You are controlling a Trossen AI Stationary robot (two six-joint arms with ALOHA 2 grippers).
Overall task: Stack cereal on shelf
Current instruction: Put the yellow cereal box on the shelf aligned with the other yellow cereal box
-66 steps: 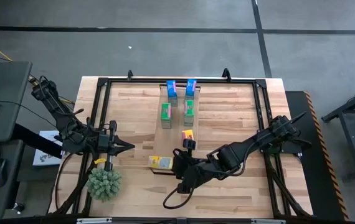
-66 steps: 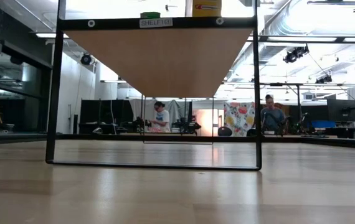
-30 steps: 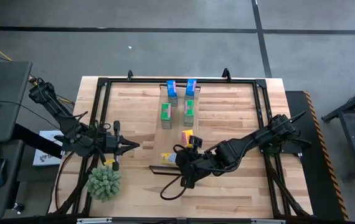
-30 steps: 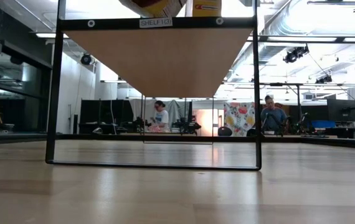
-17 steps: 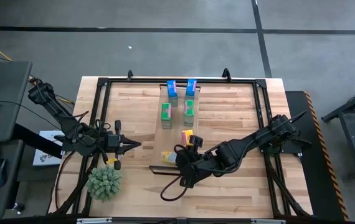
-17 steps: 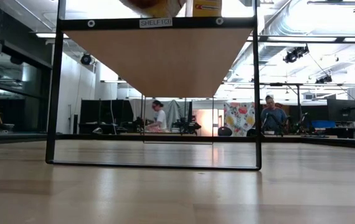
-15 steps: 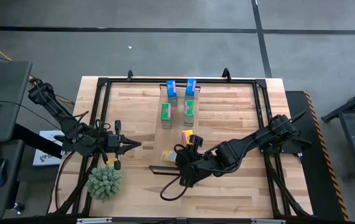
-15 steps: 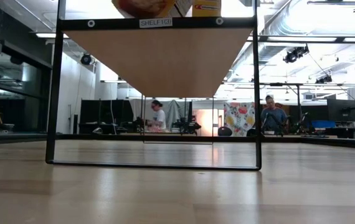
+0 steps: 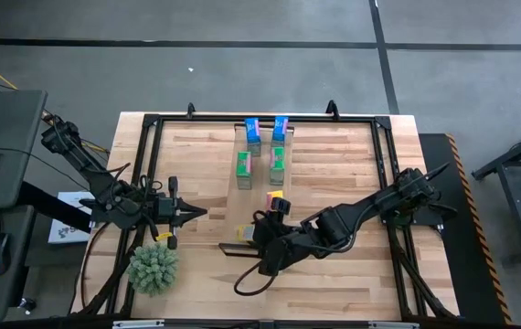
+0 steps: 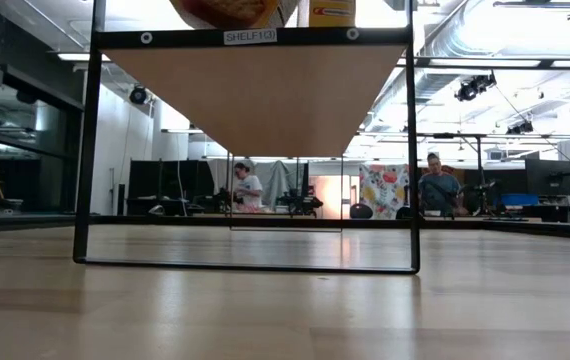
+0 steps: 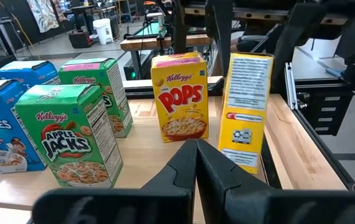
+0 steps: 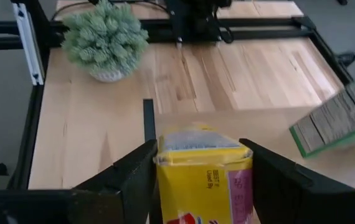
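Yellow cereal box (image 12: pixel 203 169) upright between the right end effector's (image 12: pixel 202 177) parted fingers, on the shelf (image 12: pixel 240 124).

"Kellogg's POPS" yellow box (image 11: pixel 179 96), "Apple Jacks" green box (image 11: pixel 70 136), "SHELF" frame label (image 10: pixel 250 37)

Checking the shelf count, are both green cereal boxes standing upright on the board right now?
Yes, in the left wrist view both green cereal boxes stand upright on the shelf, one behind the other.
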